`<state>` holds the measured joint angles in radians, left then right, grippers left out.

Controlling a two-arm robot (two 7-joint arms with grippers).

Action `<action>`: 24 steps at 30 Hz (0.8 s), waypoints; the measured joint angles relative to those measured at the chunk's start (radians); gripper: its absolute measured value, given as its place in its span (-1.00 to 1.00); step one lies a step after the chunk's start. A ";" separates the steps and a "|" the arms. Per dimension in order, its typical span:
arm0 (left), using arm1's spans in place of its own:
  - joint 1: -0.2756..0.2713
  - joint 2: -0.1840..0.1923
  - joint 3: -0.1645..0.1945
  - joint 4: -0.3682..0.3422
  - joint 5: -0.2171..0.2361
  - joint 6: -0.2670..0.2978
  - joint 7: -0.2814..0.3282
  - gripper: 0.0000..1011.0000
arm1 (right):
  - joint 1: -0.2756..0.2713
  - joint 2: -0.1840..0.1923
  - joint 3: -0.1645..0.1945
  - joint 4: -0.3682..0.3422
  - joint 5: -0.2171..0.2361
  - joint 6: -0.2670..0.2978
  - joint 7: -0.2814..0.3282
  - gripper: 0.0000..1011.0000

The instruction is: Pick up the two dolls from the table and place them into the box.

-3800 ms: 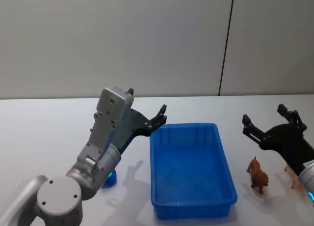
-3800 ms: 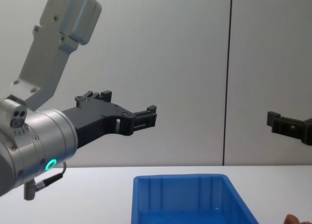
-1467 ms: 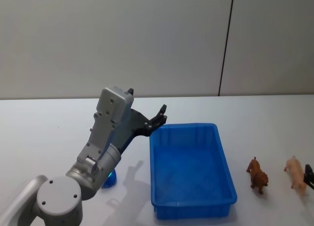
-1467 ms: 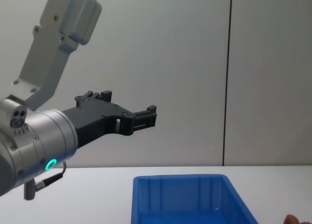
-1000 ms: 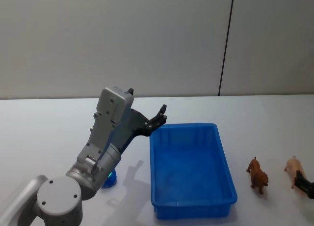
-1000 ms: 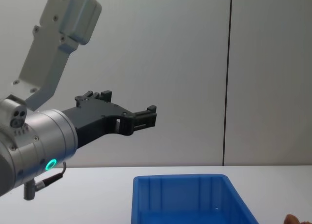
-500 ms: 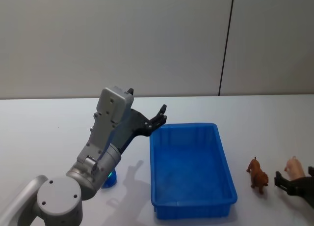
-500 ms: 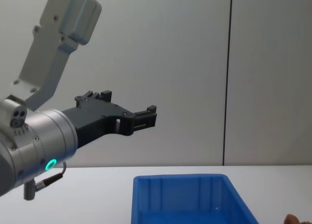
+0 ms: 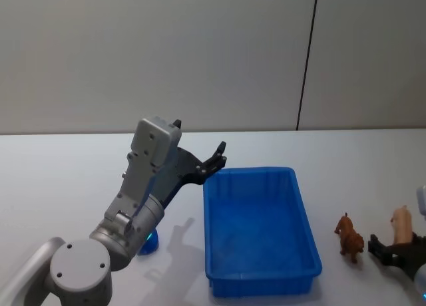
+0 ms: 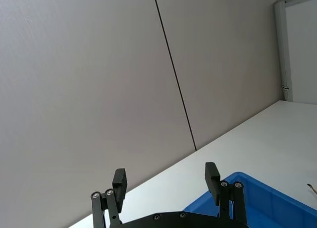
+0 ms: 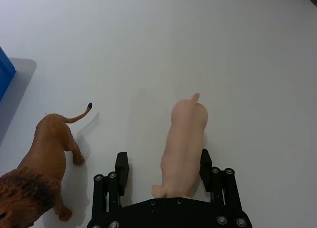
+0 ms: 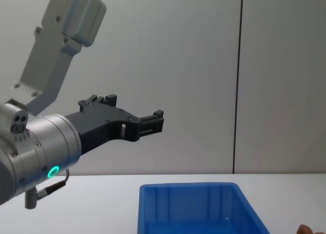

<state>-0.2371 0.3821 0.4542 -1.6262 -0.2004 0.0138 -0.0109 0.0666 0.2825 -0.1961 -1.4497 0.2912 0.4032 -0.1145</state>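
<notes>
the right gripper sits low over the desk, jaws apart astride the pink pig doll; the brown lion doll stands between it and the blue box. the left gripper hangs raised by the box's far left corner, jaws apart.

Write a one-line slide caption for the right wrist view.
Open right gripper straddles the pink pig toy on the table, lion toy alongside.

Right end effector spread around pink pig — brown lion beside.
</notes>
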 joint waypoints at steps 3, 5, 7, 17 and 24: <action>0.000 0.000 0.000 0.000 0.000 0.000 0.000 0.98 | 0.007 -0.007 -0.002 0.009 0.003 0.005 -0.009 0.58; 0.000 0.000 0.000 0.000 0.000 0.000 0.000 0.98 | 0.009 -0.009 -0.002 0.012 0.004 0.006 -0.012 0.48; 0.000 0.000 0.000 0.000 0.000 0.000 0.000 0.98 | 0.012 -0.012 -0.003 0.016 0.005 0.009 -0.016 0.40; 0.000 0.000 0.000 0.000 0.000 0.000 0.000 0.98 | 0.019 -0.020 -0.004 0.028 0.007 0.015 -0.027 0.26; 0.000 0.000 0.000 0.000 0.000 0.000 0.000 0.98 | 0.018 -0.021 -0.004 0.029 0.002 0.008 -0.027 0.17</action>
<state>-0.2371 0.3822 0.4542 -1.6262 -0.2004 0.0139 -0.0110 0.0846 0.2614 -0.2001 -1.4204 0.2936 0.4111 -0.1419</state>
